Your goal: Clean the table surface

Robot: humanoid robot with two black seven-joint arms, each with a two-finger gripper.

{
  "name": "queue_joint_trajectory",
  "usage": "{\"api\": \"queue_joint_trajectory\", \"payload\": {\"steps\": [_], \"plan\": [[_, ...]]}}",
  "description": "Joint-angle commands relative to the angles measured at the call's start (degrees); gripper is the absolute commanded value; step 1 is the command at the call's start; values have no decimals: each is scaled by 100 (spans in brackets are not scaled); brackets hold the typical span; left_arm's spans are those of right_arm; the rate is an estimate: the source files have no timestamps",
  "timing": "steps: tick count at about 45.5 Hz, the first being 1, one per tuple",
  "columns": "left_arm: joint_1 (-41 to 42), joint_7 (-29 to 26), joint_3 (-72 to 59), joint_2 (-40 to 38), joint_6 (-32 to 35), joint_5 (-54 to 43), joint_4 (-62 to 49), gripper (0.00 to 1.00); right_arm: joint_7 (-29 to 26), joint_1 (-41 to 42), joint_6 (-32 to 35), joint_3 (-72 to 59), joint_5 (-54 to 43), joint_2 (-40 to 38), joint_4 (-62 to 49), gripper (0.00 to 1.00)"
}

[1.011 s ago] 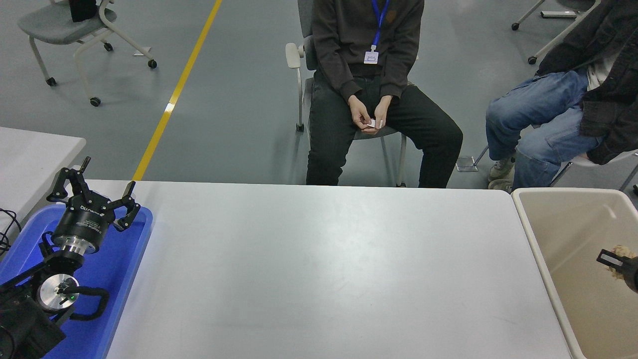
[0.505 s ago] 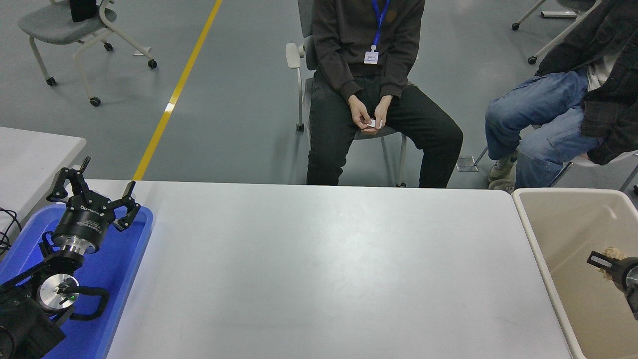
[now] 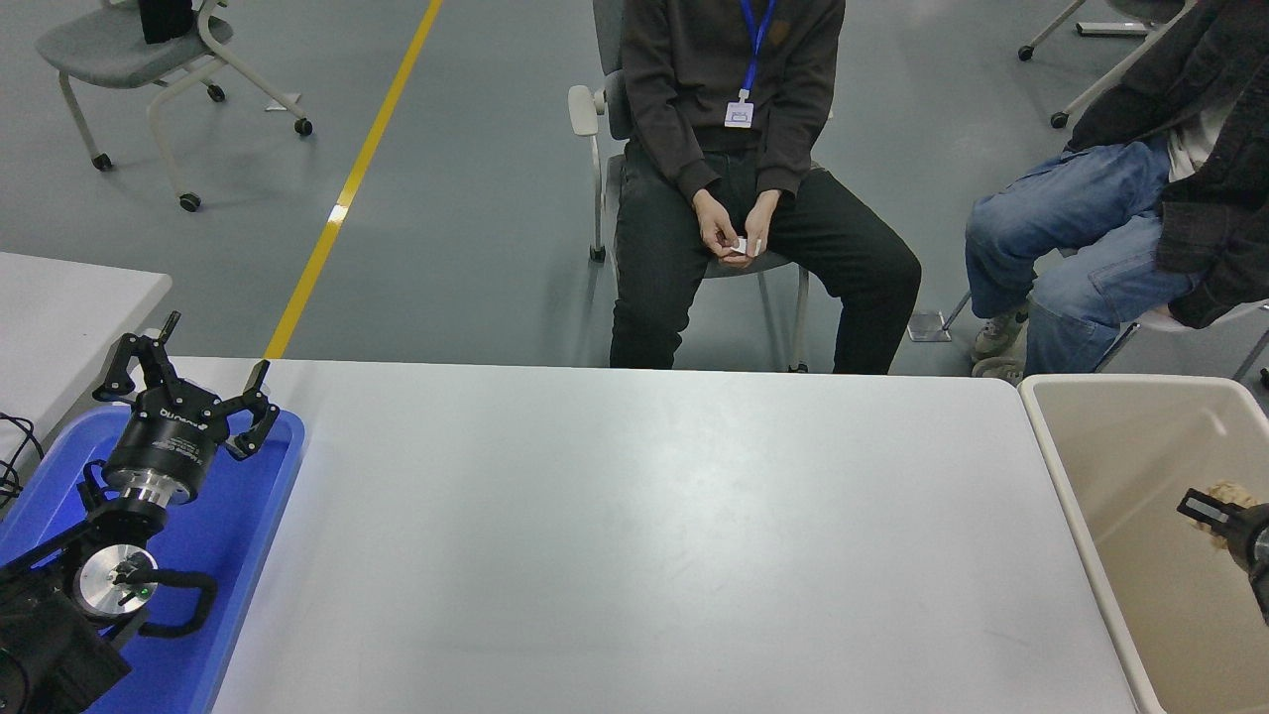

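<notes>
The wide, smooth, pale grey-white table surface (image 3: 634,535) fills the middle. At its 9 o'clock edge lies a blue plastic tray (image 3: 253,516), with the black left gripper (image 3: 183,382) above the tray's far end. At 3 o'clock, just beside the table's edge, stands a beige plastic bin (image 3: 1110,436); the black right gripper (image 3: 1217,508) hangs over its inside. At 12 o'clock, behind the table, a person in dark clothes (image 3: 739,188) sits on a chair; another seated person (image 3: 1110,218) is at 2 o'clock.

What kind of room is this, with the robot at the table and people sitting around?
Probably a robot lab or test hall in an industrial building: a grey floor with a yellow line, wheeled office chairs, and a seated person wearing a lanyard badge facing the white table.
</notes>
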Motion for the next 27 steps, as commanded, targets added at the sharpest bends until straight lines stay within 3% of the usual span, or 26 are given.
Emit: {"api": "queue_joint_trajectory", "payload": {"steps": [1,27], "plan": [[0,0,0,0,6,0,0,100,-1,7,-6,-23,132,-5,-36,99],[0,0,0,0,6,0,0,100,-1,25,-15,65,263,-67,-264,99]]}}
